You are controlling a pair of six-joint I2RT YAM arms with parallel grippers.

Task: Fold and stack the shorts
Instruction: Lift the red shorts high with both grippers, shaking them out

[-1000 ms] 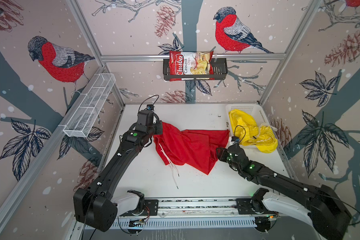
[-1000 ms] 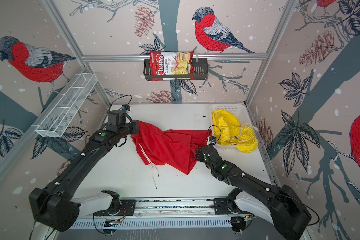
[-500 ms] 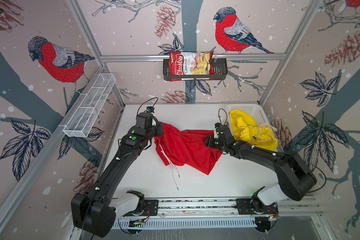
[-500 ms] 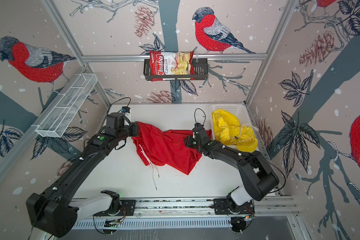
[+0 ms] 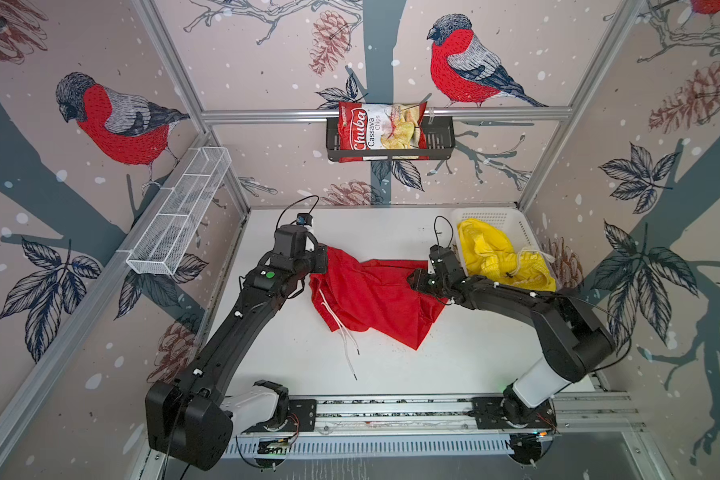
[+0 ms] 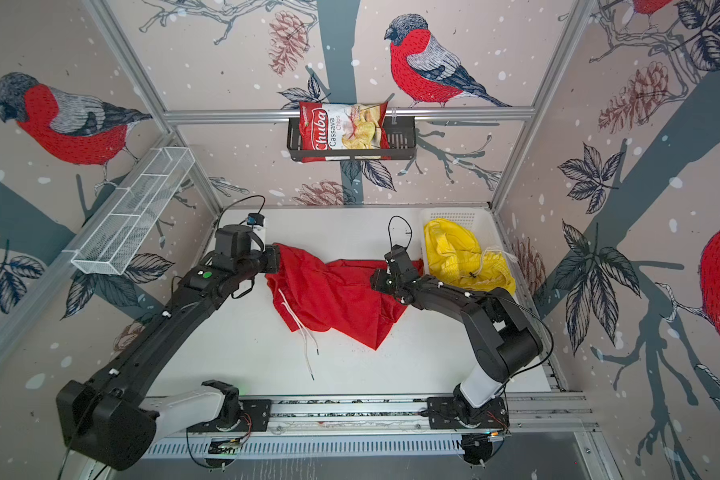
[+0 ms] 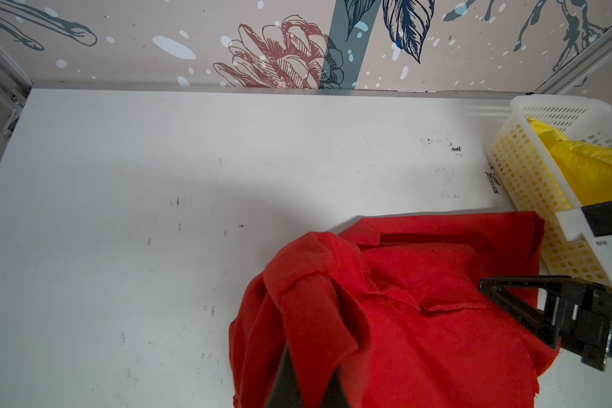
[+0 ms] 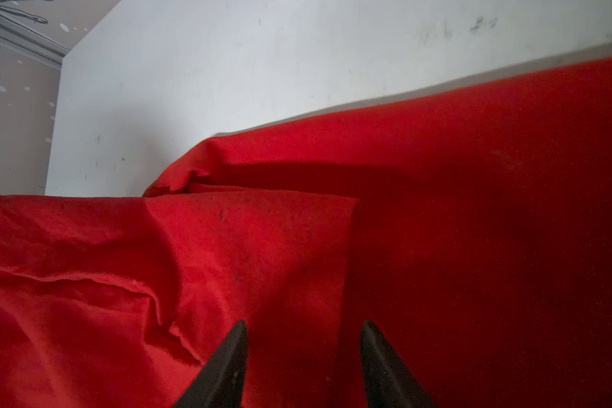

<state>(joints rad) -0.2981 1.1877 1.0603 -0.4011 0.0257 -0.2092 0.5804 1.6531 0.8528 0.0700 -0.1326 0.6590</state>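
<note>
Two grippers address the red shorts [image 5: 375, 299], crumpled mid-frame in a top view: left gripper [image 5: 324, 259] clenched on their upper-left edge, right gripper [image 8: 302, 328] parted over their right side, grasping nothing, so spreading seems in hand and a pinch there due next; yellow shorts [image 5: 499, 257] lie in the basket [image 5: 491, 214], right.

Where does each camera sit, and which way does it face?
Top views: high above the front rail, looking down at the table and back wall; left arm and right arm show whole.
Left wrist: on the left arm, facing the back wall and basket; shows the left gripper shut on the red shorts, plus the right gripper.
Right wrist: low over the red shorts, facing across the table; shows its open tips.
Shared: red shorts in all.
</note>
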